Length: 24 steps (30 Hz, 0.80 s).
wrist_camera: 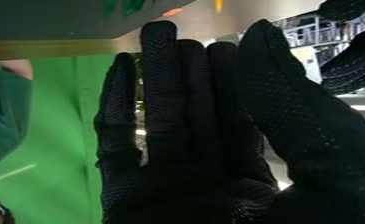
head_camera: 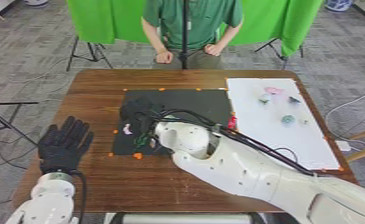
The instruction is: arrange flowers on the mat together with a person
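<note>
Pink flower [head_camera: 273, 90], pale green rosette [head_camera: 288, 119] (nicely rounded), on white sheet [head_camera: 294, 145]

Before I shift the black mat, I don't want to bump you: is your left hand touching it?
Apart. The head view shows a strip of brown table between the left hand and the left edge of the black mat.

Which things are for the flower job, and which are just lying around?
For the flowers:
- dark mat
- white sheet beside it
- pink flower on the sheet
- pale green flower, also there

Just around:
- green curtain
- black stand on the left
- blue-and-white pot, far right
</note>
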Available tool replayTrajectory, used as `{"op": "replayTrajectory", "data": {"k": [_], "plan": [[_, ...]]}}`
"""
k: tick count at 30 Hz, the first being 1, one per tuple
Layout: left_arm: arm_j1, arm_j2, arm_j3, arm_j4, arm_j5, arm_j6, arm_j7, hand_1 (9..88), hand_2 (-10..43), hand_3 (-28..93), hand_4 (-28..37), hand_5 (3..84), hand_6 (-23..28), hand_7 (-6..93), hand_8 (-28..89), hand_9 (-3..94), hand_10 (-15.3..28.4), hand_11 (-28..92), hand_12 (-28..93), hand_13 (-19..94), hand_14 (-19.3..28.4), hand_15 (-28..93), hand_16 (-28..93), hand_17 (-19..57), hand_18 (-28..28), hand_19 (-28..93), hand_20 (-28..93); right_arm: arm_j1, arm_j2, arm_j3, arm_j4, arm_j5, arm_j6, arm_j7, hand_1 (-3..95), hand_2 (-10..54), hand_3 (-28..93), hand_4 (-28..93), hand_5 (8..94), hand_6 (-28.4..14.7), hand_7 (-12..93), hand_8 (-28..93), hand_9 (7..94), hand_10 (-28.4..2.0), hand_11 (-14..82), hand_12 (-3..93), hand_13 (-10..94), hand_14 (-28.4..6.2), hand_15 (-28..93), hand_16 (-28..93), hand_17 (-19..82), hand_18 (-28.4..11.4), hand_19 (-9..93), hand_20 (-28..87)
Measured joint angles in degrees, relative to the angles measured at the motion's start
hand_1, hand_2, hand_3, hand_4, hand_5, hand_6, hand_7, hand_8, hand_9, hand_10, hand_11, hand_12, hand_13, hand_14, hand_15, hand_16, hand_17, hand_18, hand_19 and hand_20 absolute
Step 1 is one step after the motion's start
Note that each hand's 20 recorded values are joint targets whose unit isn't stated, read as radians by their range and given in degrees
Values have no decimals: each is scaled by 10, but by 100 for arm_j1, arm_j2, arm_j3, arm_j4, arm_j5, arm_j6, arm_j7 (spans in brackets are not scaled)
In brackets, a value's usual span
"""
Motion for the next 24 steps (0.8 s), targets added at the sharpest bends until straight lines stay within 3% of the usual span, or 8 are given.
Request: {"op": "replayTrajectory", "data": {"k": [7, 13, 18, 24], "plan": [[103, -97, -93, -18, 12, 7, -62, 295, 166, 773, -283, 505, 105, 219, -122, 439, 165, 306, 84, 337, 176, 471, -119, -64, 166, 458, 112, -531, 2, 838, -373, -54, -391, -30, 487, -95, 768, -283, 461, -7, 255, -175, 496, -117, 155, 161, 517, -88, 348, 202, 186, -191, 617, 226], [328, -257, -257, -120, 124, 30, -253, 293, 161, 771, -283, 496, 106, 205, -123, 432, 165, 292, 79, 328, 174, 459, -121, -66, 165, 455, 110, -1421, 166, 2278, -1657, 1080, -1852, 266, 479, -95, 771, -283, 457, -22, 227, -158, 479, -130, 140, 156, 498, -106, 303, 180, 170, -191, 568, 173], [614, -291, -398, -243, 230, -19, -349, 291, 157, 768, -283, 493, 106, 195, -118, 428, 163, 280, 77, 326, 175, 452, -117, -67, 165, 451, 109, -1974, 733, 3006, -2717, 2989, -1576, 1099, 440, -95, 789, -283, 428, -34, 210, -146, 428, -135, 120, 149, 450, -121, 245, 176, 150, -181, 519, 129], [702, -289, -455, -290, 283, -131, -381, 290, 155, 769, -283, 491, 104, 190, -115, 424, 162, 274, 78, 323, 175, 445, -114, -68, 165, 450, 109, -3156, 1393, 4860, -3648, 4170, -1422, 848, 403, -95, 782, -283, 395, -48, 186, -135, 385, -145, 111, 144, 400, -138, 195, 184, 128, -178, 476, 112]]}}
